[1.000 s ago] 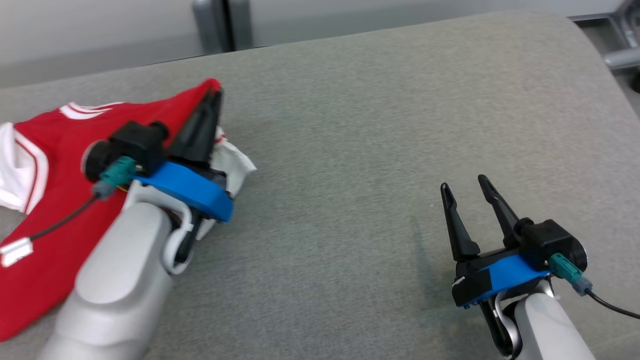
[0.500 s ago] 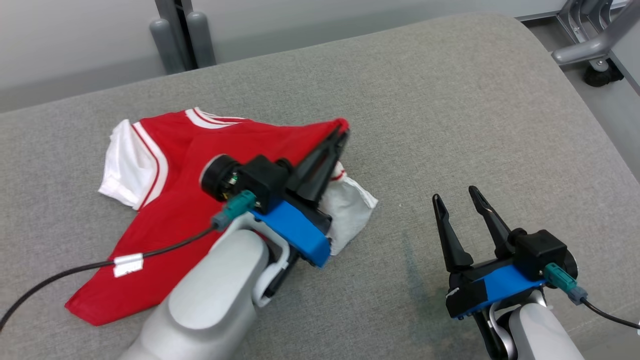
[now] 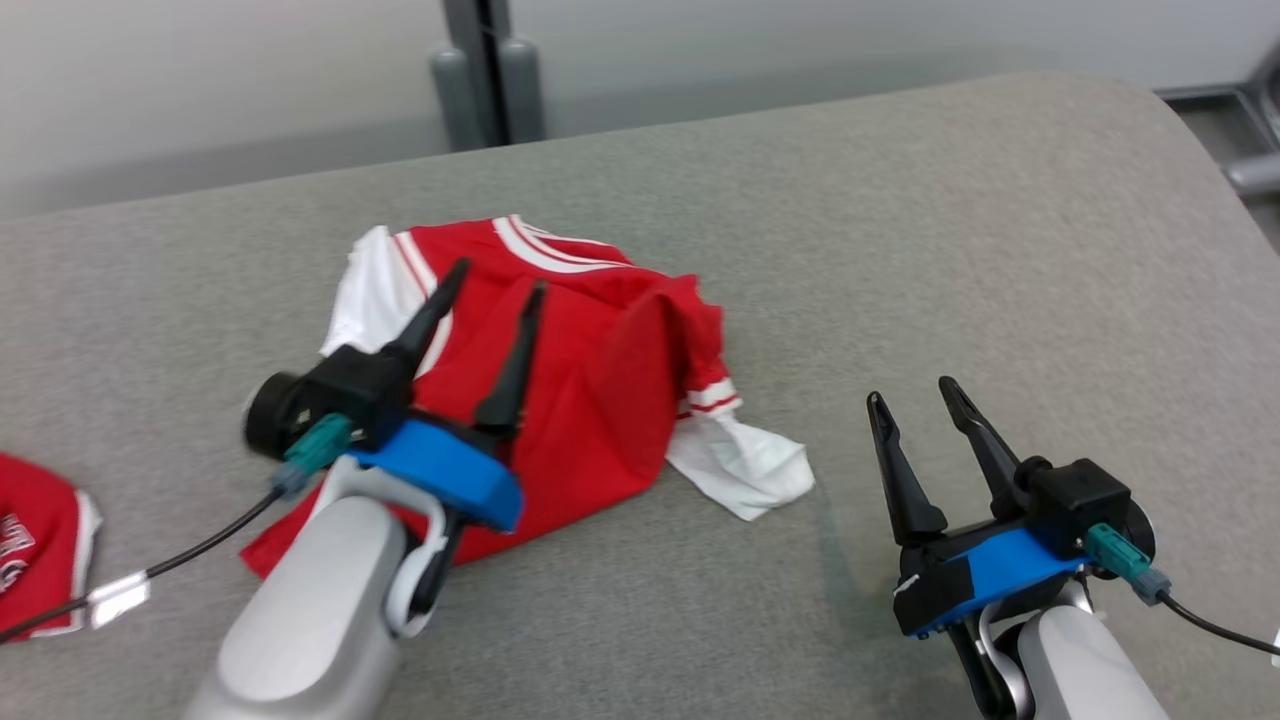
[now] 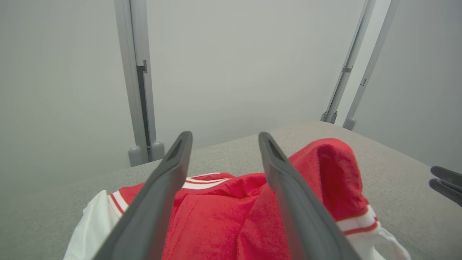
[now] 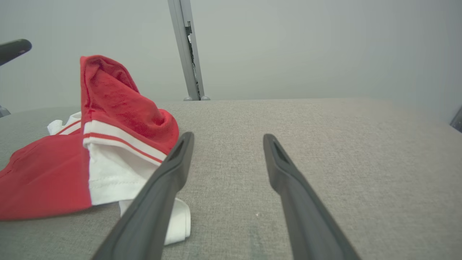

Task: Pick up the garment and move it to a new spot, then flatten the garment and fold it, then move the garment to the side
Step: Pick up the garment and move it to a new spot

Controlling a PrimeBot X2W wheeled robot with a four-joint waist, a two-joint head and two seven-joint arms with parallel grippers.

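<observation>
A red garment [image 3: 590, 390] with white sleeves and striped trim lies crumpled on the grey padded surface [image 3: 900, 250], one white sleeve [image 3: 745, 460] trailing to its right. My left gripper [image 3: 497, 277] hovers open over the garment's left half with nothing between its fingers; in the left wrist view the left gripper [image 4: 223, 139] looks over the red garment [image 4: 223, 213]. My right gripper [image 3: 912, 392] hovers open over bare surface to the right of the sleeve. In the right wrist view, the right gripper [image 5: 227, 139] has the garment [image 5: 108, 144] bunched up at its left.
A second red cloth [image 3: 35, 545] with white edging lies at the far left edge. A grey post [image 3: 490, 75] stands behind the surface. The surface's rounded right corner [image 3: 1190, 130] drops off toward a metal frame [image 3: 1255, 172]. My left arm's cable [image 3: 160, 570] trails left.
My left gripper let go of the garment's corner and opened, pulling back left. The released corner dropped into a crumpled mound. The head camera shifted. The right gripper stayed put.
</observation>
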